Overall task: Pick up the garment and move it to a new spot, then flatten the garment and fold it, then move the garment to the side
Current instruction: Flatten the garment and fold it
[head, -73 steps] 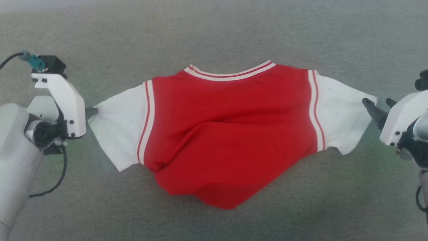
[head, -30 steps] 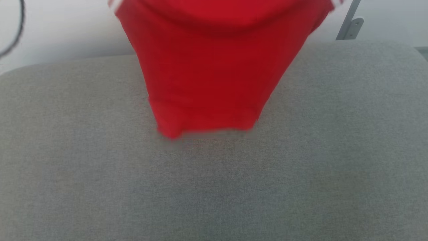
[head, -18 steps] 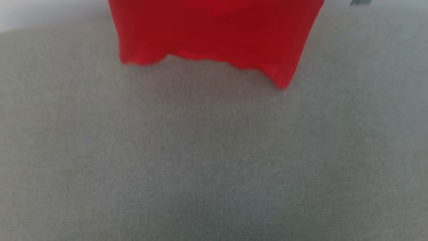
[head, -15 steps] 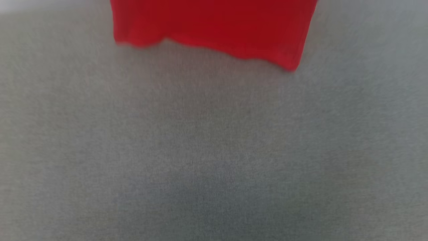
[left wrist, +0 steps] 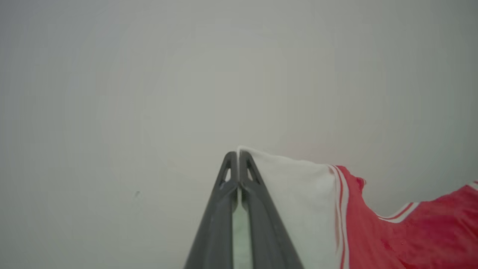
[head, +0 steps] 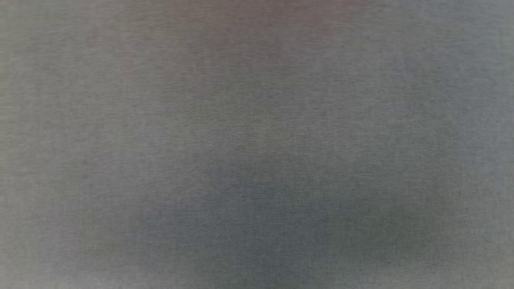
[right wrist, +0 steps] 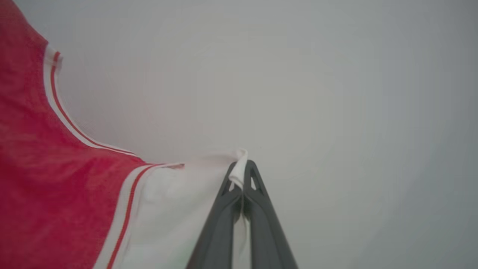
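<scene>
We log two pincers and one garment.
Left pincer (left wrist: pixel 238 154): one, fingers pressed together, pinching the edge of the white left sleeve (left wrist: pixel 295 201).
Garment (left wrist: pixel 418 231): one, red, held up between both pincers against a pale background.
Right pincer (right wrist: pixel 244 163): one, pinching the white right sleeve (right wrist: pixel 175 209).
Grey fabric surface (head: pixel 257 144): one.

Grey woven fabric surface (head: pixel 257 144) lying under head camera, looking like upholstery or padded cover. Plain pale wall (left wrist: pixel 149 74) showing in both wrist views. Suggesting plain indoor room; home, lab or studio not telling apart.
</scene>
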